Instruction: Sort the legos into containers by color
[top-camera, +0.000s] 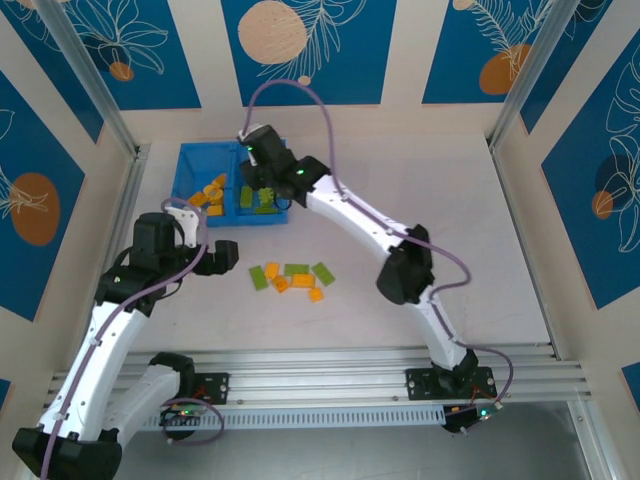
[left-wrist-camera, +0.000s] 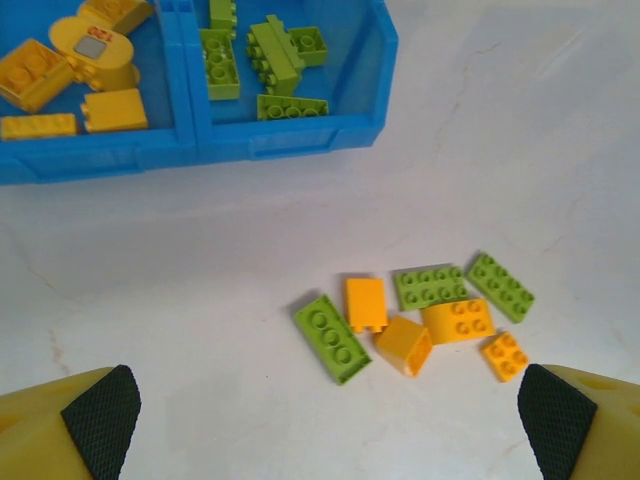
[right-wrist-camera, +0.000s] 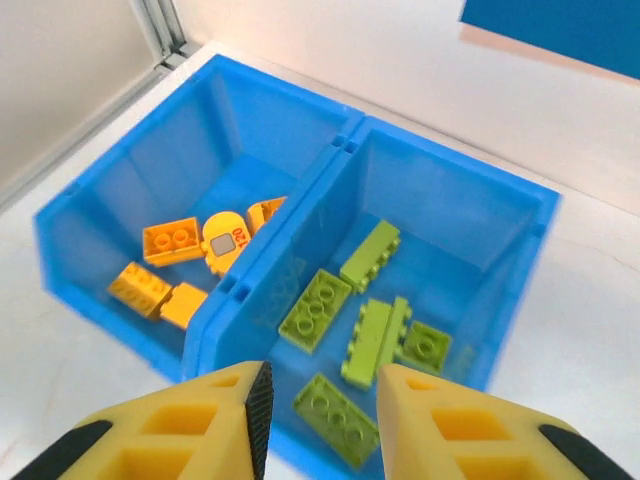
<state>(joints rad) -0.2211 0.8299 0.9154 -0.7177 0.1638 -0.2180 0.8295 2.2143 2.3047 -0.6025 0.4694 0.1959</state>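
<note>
the blue bin (top-camera: 186, 170) (right-wrist-camera: 460, 160) stands at the far left of the white tabletop (top-camera: 450, 200), split by a divider wall (right-wrist-camera: 300, 215) into two side-by-side containers. the left compartment (right-wrist-camera: 200, 150) holds the orange-yellow legos (right-wrist-camera: 170, 240), about five of them, one a rounded piece with a grey patch on top (right-wrist-camera: 222, 240). the right compartment (right-wrist-camera: 450, 230) holds the lime green legos (right-wrist-camera: 315, 308), roughly six lying flat or tilted against one another. on the bare tabletop, well apart from the bin and towards the arms' bases, lies a loose cluster of legos (top-camera: 292, 277) (left-wrist-camera: 458, 320): three green and four orange-yellow, most of them touching or just beside a neighbour. a long green brick (left-wrist-camera: 332, 338) is at the cluster's left, and a small orange one (left-wrist-camera: 504, 355) sits at its right edge. the right fingers (top-camera: 262, 190) (right-wrist-camera: 260, 410) hang over the near edge of the bin, above the right compartment close to the divider. they are parted by a narrow gap with nothing between them, and a green brick (right-wrist-camera: 335, 405) lies on the compartment floor below. the left fingers (top-camera: 222, 255) (left-wrist-camera: 100, 420) hover above the tabletop just left of the loose cluster. they are spread wide and hold nothing, with the cluster lying between the two dark pads in the left wrist view.
</note>
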